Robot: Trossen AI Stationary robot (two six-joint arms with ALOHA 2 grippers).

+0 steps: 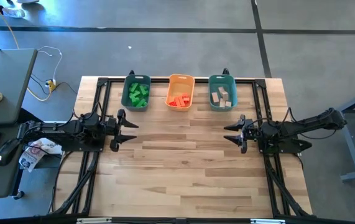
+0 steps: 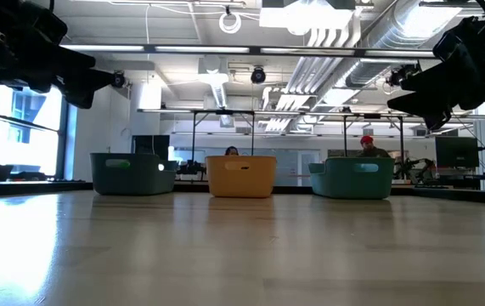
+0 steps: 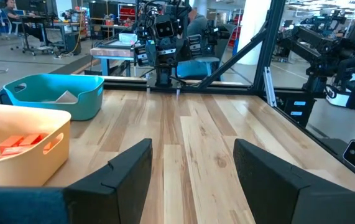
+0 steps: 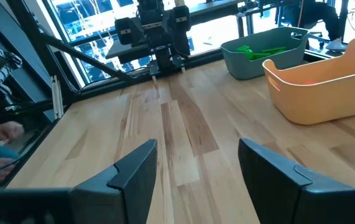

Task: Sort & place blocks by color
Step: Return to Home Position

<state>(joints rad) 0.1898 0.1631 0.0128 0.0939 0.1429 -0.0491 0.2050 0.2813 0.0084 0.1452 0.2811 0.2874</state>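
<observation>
Three bins stand in a row along the table's far edge. The left teal bin [image 1: 136,93] holds green blocks [image 1: 138,93]. The orange bin [image 1: 180,92] holds red-orange blocks [image 1: 179,100]. The right teal bin [image 1: 222,92] holds pale tan blocks [image 1: 223,97]. My left gripper [image 1: 129,132] hangs open over the table's left side, pointing level toward the right, with nothing between its fingers [image 3: 127,177]. My right gripper [image 1: 228,133] hangs open over the right side, facing the left one, its fingers [image 4: 133,174] likewise bare. The green blocks [image 4: 258,50] and red-orange blocks [image 3: 20,143] also show in the wrist views.
Bare wooden tabletop [image 1: 183,168] lies between and in front of the two grippers. Black frame rails [image 1: 96,99] run along the table's left, right and far edges. A grey desk [image 1: 3,81] with cables stands beyond the left edge. People sit in the room behind the bins [image 2: 367,144].
</observation>
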